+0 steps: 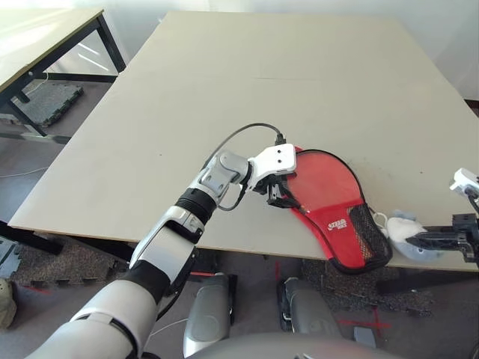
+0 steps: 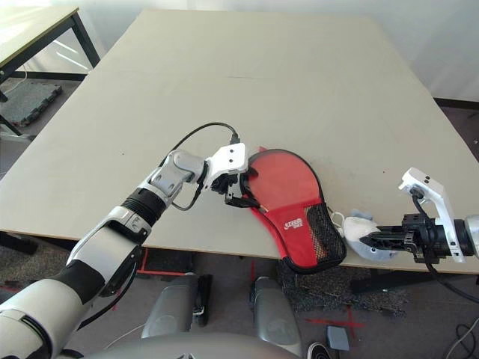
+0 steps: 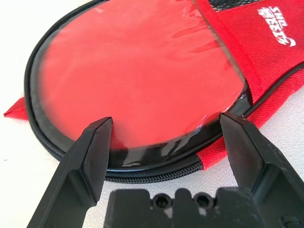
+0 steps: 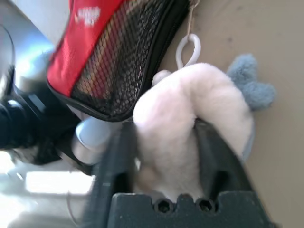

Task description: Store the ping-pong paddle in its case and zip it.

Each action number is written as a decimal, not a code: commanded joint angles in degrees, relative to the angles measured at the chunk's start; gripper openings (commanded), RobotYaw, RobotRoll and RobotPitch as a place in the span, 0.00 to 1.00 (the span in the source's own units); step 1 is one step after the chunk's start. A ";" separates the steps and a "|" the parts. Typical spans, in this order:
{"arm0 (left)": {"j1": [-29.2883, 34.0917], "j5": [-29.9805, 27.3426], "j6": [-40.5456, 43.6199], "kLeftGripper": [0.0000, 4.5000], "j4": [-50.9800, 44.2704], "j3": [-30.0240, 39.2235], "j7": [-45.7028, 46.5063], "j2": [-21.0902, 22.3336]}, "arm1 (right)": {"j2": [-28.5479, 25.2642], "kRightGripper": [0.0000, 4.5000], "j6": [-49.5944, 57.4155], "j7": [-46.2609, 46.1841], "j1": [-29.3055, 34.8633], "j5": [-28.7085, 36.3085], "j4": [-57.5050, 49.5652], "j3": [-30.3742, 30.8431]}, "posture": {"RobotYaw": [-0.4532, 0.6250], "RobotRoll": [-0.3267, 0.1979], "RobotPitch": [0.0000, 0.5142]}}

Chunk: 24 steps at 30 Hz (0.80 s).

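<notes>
Left tool (image 1: 278,193): fingers spread wide, set at the rounded end of the case (image 1: 329,202), gripping nothing.
Right tool (image 2: 374,239): its fingers flank the white and blue-grey plush toy at the desk's near edge; whether they press it I cannot tell.
Case: red with black trim, flat on the desk (image 1: 299,75), its mesh end overhanging the near edge.
Logo (image 3: 276,26): white lettering, unreadable.
Second desk (image 1: 45,37): far left, well apart.

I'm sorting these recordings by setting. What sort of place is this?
Probably a lab or workshop, not a home: a large bare beige table, a second black-framed table beside it, dark foam floor mats, and red tape crosses on the floor.
</notes>
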 commanded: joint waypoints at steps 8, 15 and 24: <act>1.93 -9.15 13.39 1.00 -11.42 8.13 -1.46 1.76 | 4.11 0.99 6.69 -5.27 -11.37 7.72 4.06 -10.80 | 0.44 0.62 0.16; 3.57 -14.80 19.37 1.00 -19.30 18.50 8.78 4.10 | 19.14 0.99 -9.46 -24.74 -21.70 2.35 8.75 -15.29 | 0.46 0.62 0.16; 8.07 -13.83 3.37 1.00 -14.00 32.76 36.14 4.48 | 35.19 0.99 -33.00 -46.61 -24.88 -5.32 17.02 -18.19 | 0.47 0.62 0.18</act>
